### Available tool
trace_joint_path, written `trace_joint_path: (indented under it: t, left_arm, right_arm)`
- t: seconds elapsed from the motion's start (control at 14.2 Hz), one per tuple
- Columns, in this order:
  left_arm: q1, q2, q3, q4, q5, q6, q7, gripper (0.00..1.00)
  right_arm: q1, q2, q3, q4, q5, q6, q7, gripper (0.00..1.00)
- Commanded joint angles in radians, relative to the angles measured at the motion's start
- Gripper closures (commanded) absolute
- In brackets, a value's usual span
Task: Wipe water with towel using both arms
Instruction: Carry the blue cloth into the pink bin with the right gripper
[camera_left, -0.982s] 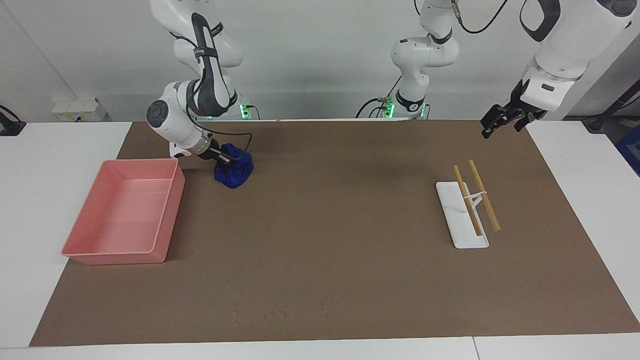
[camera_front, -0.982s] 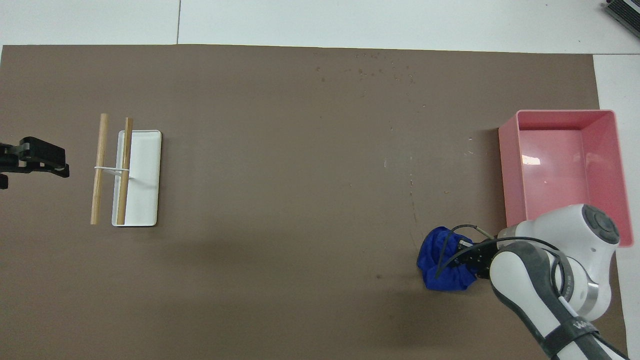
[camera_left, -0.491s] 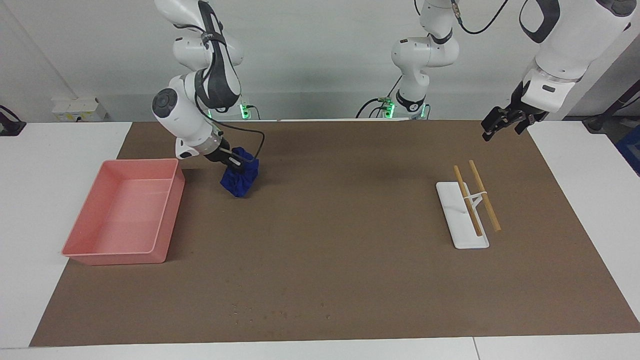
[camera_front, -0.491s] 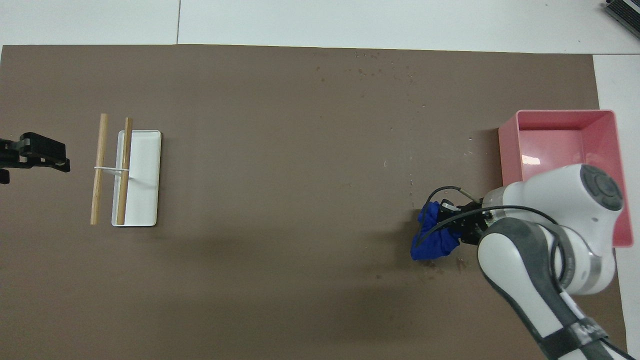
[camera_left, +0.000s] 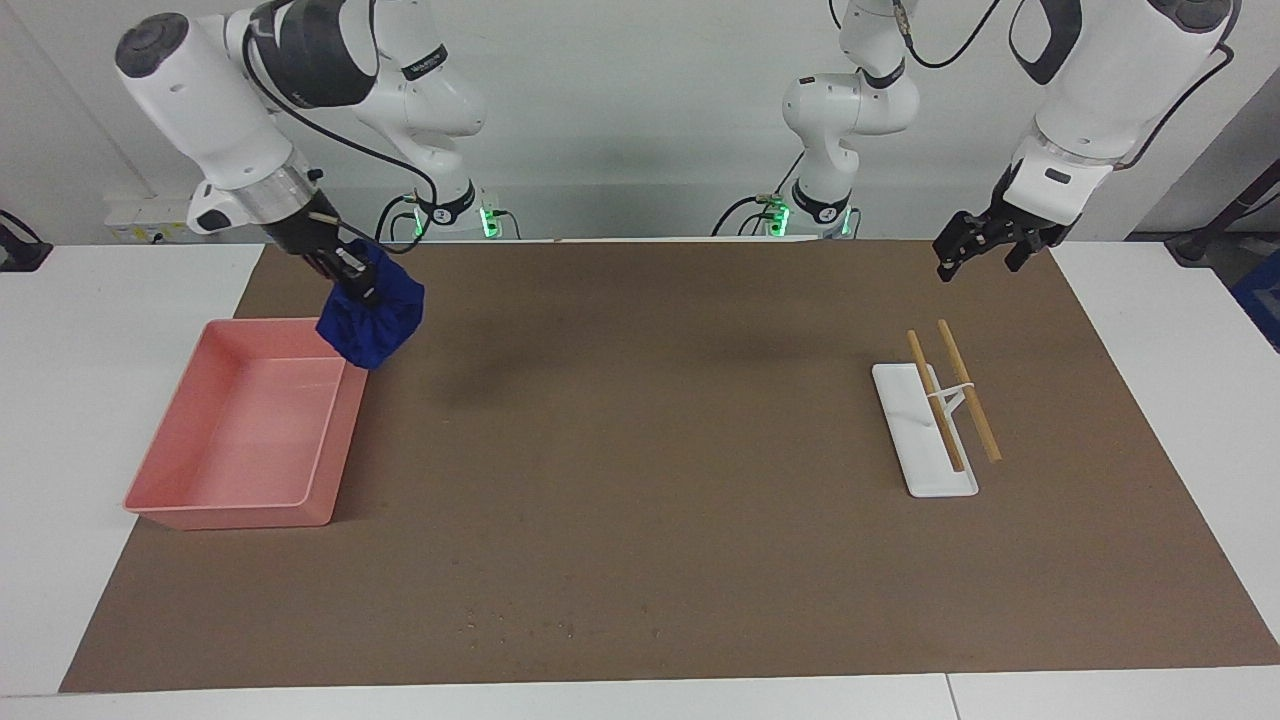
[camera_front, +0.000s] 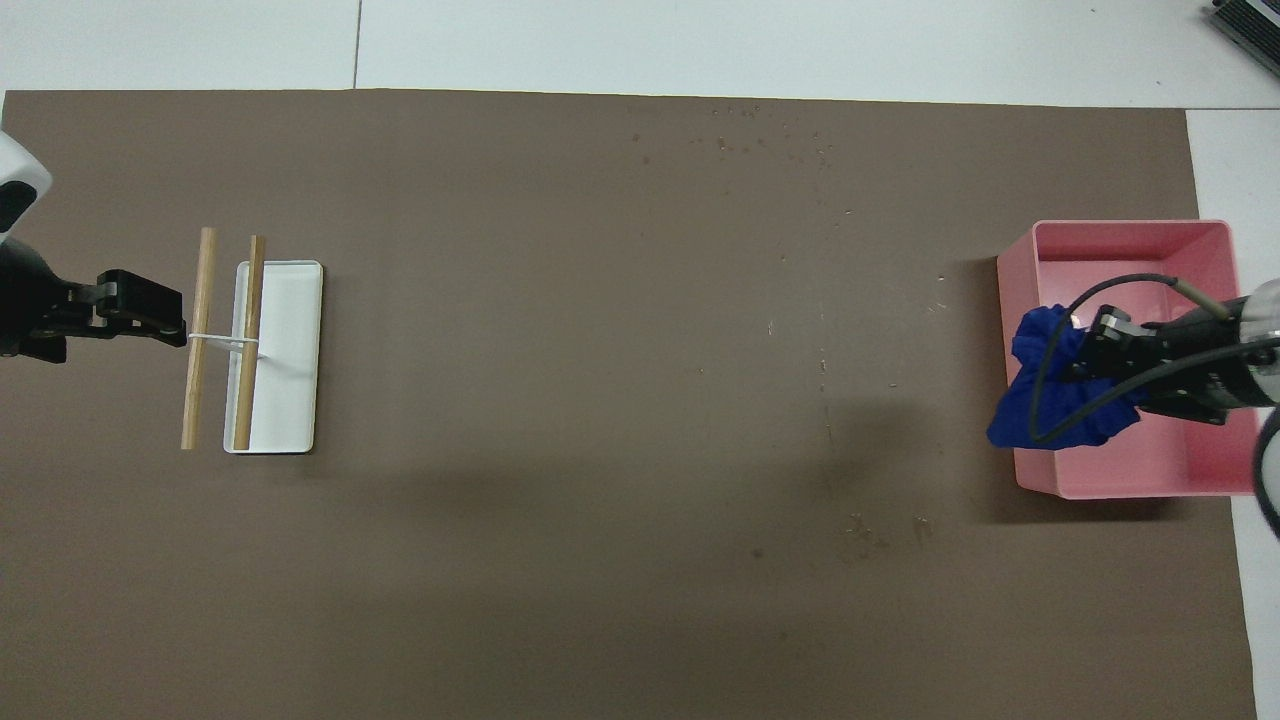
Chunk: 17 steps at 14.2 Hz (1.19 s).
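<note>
Presently the right claw (camera_left: 350, 275) is clenched on the towel (camera_left: 370, 322), which hangs bunched in the air over the pink tray's (camera_left: 200, 500) edge, at the corner nearest the robots, clear of the counter (camera_left: 640, 560). The left claw (camera_left: 965, 250) hovers above the brown mat near the white dish (camera_left: 905, 420) with two wooden sticks (camera_left: 968, 390); whether its fingers are parted cannot be told.

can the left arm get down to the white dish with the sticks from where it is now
Probably yes: the left gripper hangs in the air near the white dish, holding nothing, and no object lies between them.
</note>
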Motion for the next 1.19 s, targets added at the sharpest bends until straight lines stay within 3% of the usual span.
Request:
trace_joint_path:
  t: [0.0,0.21,0.35,0.63,1.12]
  left_arm:
    - [-0.013,-0.021,0.009,0.004,-0.011,-0.017,-0.006,0.0]
    - [-0.013,-0.027,-0.008,0.004,-0.013,-0.028,-0.008,0.0]
    - [-0.013,-0.03,-0.005,0.002,-0.015,-0.028,-0.006,0.0]
    - [-0.013,-0.038,-0.003,-0.007,-0.013,-0.025,-0.008,0.0]
    - [-0.013,-0.046,-0.003,-0.022,-0.015,-0.019,-0.009,0.0]
  right_arm:
    - [-0.092,0.029,0.012,0.007,-0.083,0.069,-0.222,1.0]
    - [-0.152,0.081,0.012,-0.008,-0.15,0.143,-0.359,1.0]
    - [-0.166,0.087,0.012,-0.08,-0.232,0.227,-0.422,1.0]
    - [-0.206,0.21,0.012,-0.097,-0.239,0.233,-0.455,1.0]
    - [-0.178,0.221,0.015,-0.182,-0.242,0.217,-0.456,0.98]
